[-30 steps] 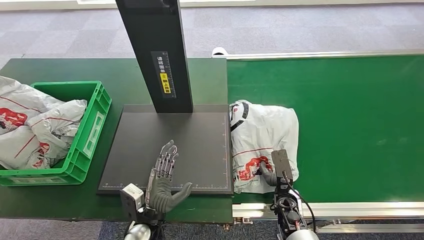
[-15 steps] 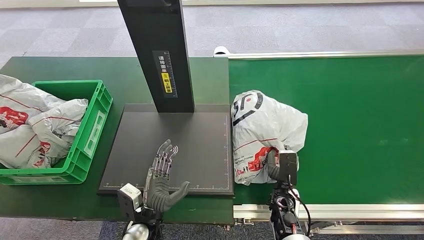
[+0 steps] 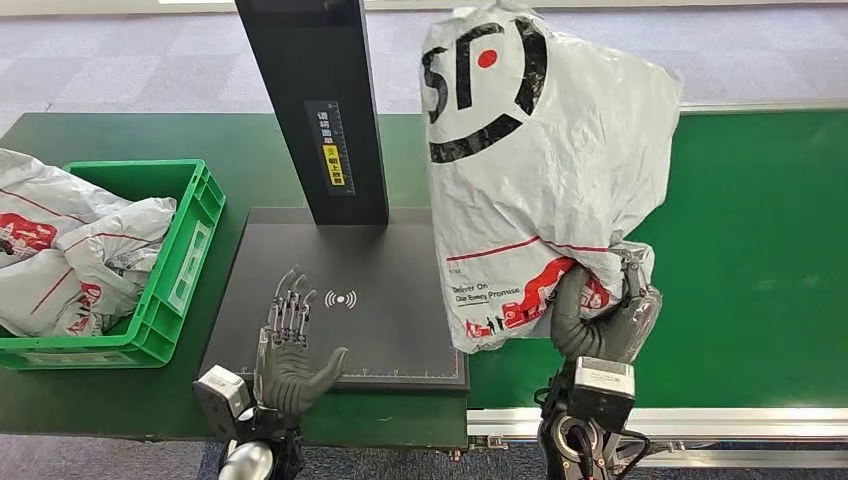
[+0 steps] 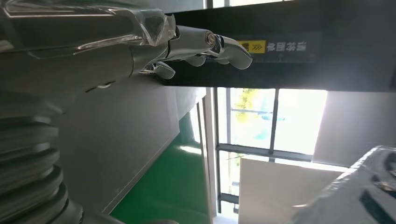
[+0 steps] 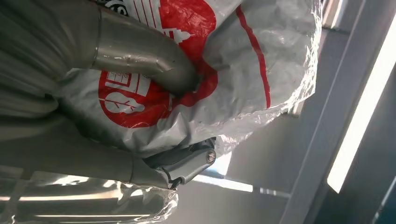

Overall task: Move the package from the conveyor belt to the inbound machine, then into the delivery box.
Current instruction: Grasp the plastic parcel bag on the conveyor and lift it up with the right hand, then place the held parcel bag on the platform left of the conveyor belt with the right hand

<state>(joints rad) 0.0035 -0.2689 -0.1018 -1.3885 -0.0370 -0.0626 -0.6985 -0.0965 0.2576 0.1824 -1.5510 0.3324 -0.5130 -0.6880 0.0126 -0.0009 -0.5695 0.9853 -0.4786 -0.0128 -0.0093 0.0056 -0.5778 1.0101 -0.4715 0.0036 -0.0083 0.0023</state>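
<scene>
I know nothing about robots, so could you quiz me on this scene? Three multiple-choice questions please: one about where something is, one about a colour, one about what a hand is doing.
1. Where is the package?
A. Flat on the belt
B. Lifted, in the right hand
C. In the crate

2. What colour is the crate?
A. Green
B. Blue
C. Yellow

3. How is the left hand?
A. Gripping a bag
B. Clenched
C. Open, holding nothing

Answers:
1 B: the head view shows the bag raised above the conveyor belt, its lower end gripped.
2 A: its walls are bright green.
3 C: its fingers spread over the dark scanner plate.
</scene>
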